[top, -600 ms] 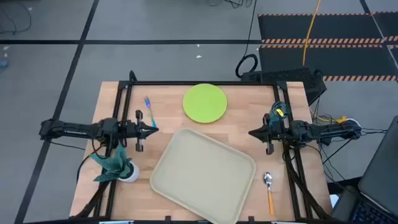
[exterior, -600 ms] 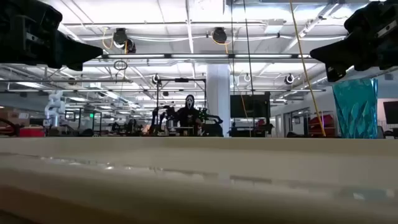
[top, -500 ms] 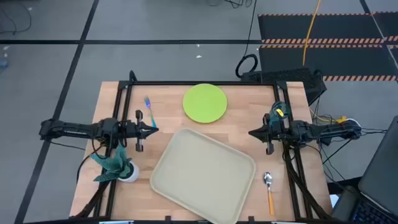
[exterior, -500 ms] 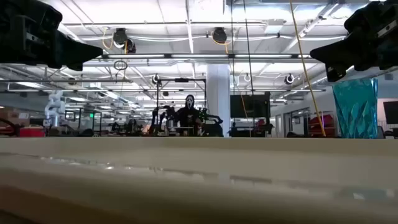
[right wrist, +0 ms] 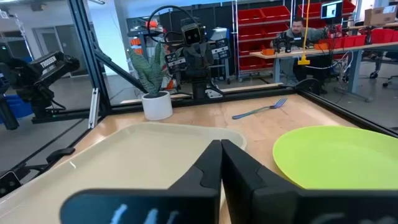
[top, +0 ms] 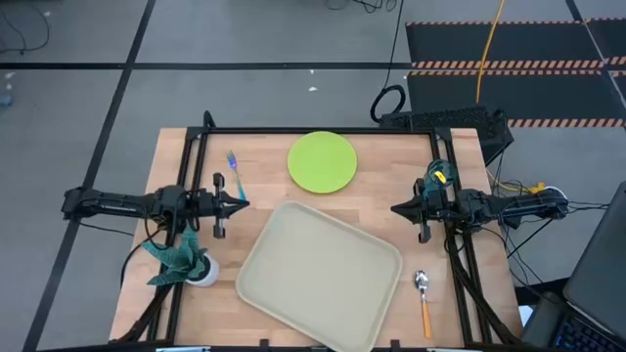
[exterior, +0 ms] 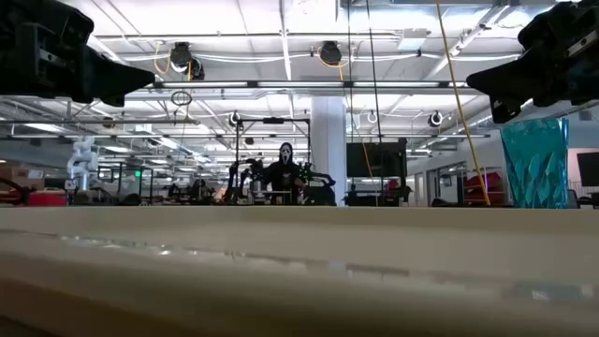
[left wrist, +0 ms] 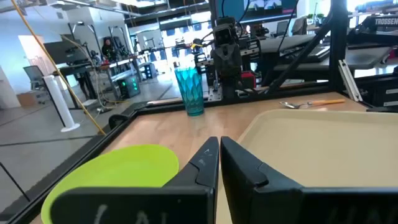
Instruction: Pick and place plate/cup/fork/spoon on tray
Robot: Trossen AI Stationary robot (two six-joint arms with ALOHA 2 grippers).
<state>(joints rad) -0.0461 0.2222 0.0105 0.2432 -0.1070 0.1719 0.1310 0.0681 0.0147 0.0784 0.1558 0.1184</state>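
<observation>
The beige tray (top: 318,274) lies on the table's near middle, turned askew. Flat at the far middle lies the lime-green plate (top: 322,161), with the blue-handled fork (top: 235,172) to its left. The orange-handled spoon (top: 424,299) rests right of the tray. The teal cup (left wrist: 189,90) stands upright by the right arm, mostly hidden under it in the high view. My left gripper (top: 244,204) hovers shut left of the tray, pointing right. My right gripper (top: 395,207) hovers shut right of the tray, pointing left. Neither holds anything.
A teal leafy plant in a white pot (top: 184,262) stands at the near left, under the left arm. A black frame (top: 318,130) borders the tabletop's far edge and sides. In the low view the tray's rim (exterior: 299,243) blocks everything on the table but the cup (exterior: 535,161).
</observation>
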